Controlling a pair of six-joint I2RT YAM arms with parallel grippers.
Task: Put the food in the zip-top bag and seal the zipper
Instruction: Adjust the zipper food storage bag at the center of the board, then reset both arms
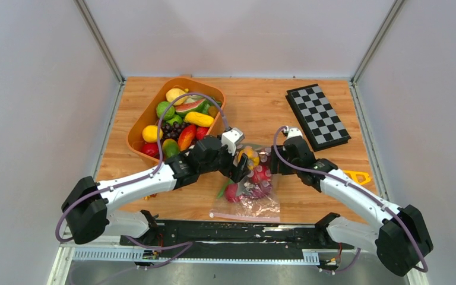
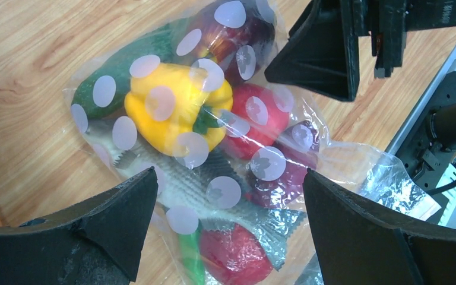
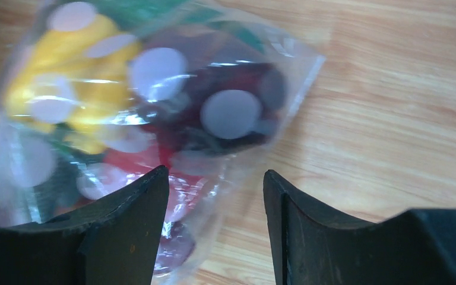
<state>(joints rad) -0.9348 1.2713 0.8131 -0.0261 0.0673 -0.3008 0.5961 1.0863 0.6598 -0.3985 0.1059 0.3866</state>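
Observation:
The zip-top bag (image 1: pixel 260 205) lies flat near the table's front, clear with pale dots. Inside it is food: a yellow pepper (image 2: pixel 172 113), a green cucumber (image 2: pixel 116 77), red pieces (image 2: pixel 261 113) and a purple piece (image 2: pixel 285 172). Its zipper (image 1: pixel 246 217) is the pinkish strip along the near edge. My left gripper (image 2: pixel 228 172) hovers open over the filled part, nothing between its fingers. My right gripper (image 3: pixel 215 172) stands open at the bag's right side, with nothing in the gap.
An orange tub (image 1: pixel 136 127) at the back left holds several more toy fruits (image 1: pixel 184 119). A folded chessboard (image 1: pixel 317 116) lies at the back right. A yellow object (image 1: pixel 357 176) sits beside the right arm. Bare wood shows right of the bag.

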